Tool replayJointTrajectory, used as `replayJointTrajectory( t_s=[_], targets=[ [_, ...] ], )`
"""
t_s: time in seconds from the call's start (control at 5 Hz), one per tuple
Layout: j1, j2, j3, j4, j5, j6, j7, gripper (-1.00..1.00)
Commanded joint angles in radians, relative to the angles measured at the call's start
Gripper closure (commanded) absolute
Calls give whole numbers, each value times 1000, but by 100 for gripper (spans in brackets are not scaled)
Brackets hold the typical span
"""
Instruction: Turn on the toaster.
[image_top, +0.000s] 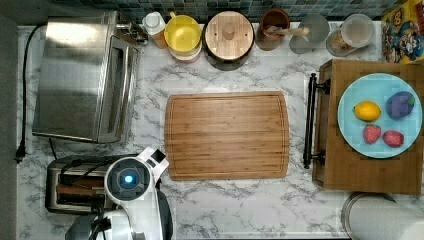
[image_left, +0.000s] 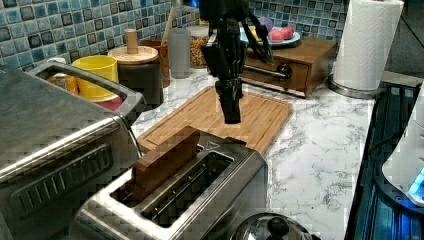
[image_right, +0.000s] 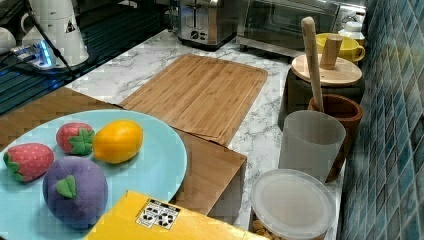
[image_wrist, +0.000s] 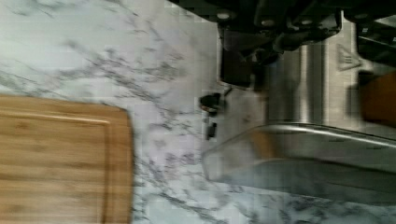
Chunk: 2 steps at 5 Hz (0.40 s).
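Toaster (image_left: 185, 195) sits on the marble desk (image_top: 240, 205) beside the toaster oven (image_top: 80, 75), at the top view's lower left. 1 brown slice (image_left: 162, 162) stands in 1 of its 2 slots. Pincer (image_left: 231, 107) hangs pointing down above the toaster's end nearest the cutting board (image_top: 227, 135); it's all but closed.

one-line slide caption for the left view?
Tool hangs above the far end of the toaster, brown slice standing in one slot, cutting board behind.
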Motion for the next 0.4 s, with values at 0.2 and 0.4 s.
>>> replayJointTrajectory(
  t_s=[0.2, 0.4],
  targets=[
    [30, -30, 10, -60, 19, 13, -56, 100],
    [32, -2, 18, -71, 37, 80, -35, 100]
  ],
)
